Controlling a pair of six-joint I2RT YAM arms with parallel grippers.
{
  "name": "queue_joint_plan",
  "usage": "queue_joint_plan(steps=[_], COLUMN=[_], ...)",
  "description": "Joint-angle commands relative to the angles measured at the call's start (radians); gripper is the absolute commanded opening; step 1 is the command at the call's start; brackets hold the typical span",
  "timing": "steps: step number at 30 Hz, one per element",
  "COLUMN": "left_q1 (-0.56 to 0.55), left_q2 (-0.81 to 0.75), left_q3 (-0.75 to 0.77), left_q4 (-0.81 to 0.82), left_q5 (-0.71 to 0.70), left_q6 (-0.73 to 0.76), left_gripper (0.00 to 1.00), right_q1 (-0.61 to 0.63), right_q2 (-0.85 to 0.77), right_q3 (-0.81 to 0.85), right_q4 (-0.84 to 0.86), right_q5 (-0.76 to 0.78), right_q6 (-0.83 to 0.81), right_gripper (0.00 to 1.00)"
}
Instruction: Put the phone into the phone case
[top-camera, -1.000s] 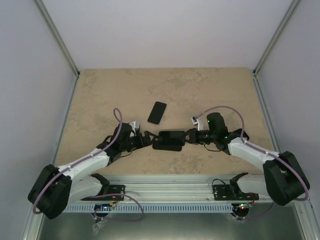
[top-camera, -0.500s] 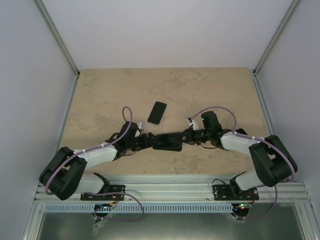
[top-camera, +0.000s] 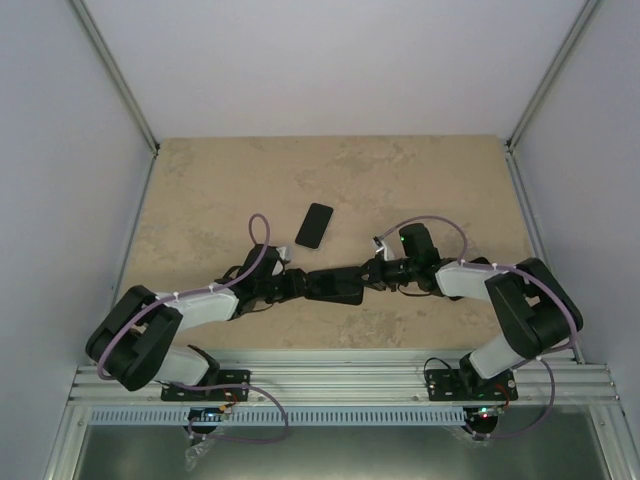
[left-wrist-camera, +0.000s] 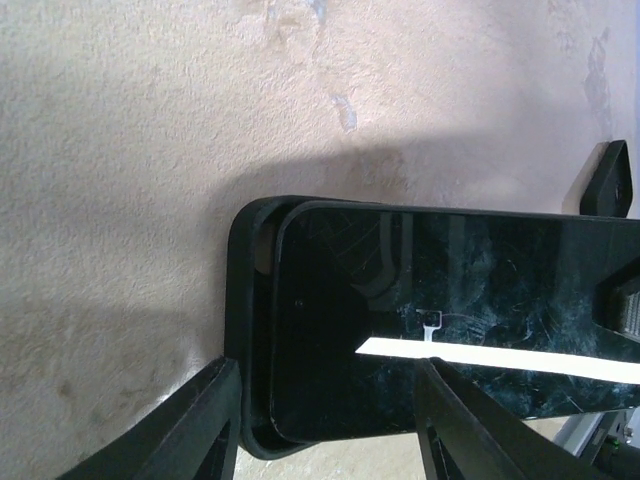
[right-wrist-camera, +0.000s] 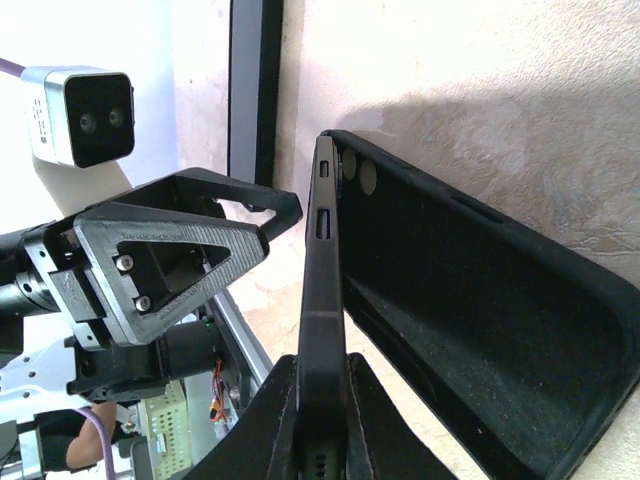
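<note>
Right gripper is clamped on the phone, which is tilted over the case at frame centre. Left gripper is set half-open around the case's end. Corners should be aligned before the phone is pressed flat.

Top external: fixed high, far from the black rubber phone case, facing down on the whole beige mottled table. Left wrist: close above the case's end. Right wrist: close, sighting along the glossy black phone beside it. All share the case
</note>
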Motion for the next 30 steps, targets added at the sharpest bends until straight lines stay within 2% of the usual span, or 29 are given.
queue_joint_plan(steps=[1, 16, 21, 26, 30], left_q1=[-0.014, -0.078, -0.082, -0.082, -0.082], left_q2=[0.019, 0.041, 0.038, 0.020, 0.017], left_q3=[0.017, 0.013, 0.024, 0.024, 0.024], left_q4=[0.033, 0.044, 0.009, -0.021, -0.027], left_q5=[0.000, -0.027, -0.058, -0.085, -0.090], left_q6=[0.005, -0.023, -0.009, 0.004, 0.007], left_gripper=[0.48, 0.41, 0.41, 0.41, 0.40], right_q1=[-0.003, 0.058, 0.068, 0.068, 0.068], right_q2=[0.029, 0.123, 0.134, 0.103, 0.092], right_q3=[0.018, 0.009, 0.042, 0.083, 0.095], right_q4=[0.053, 0.165, 0.092, -0.062, -0.104], right_q5=[-0.051, -0.048, -0.032, 0.039, 0.069], right_q6=[0.030, 0.119, 0.060, -0.030, -0.053], right_gripper=[0.01, 0.01, 0.01, 0.13, 0.22])
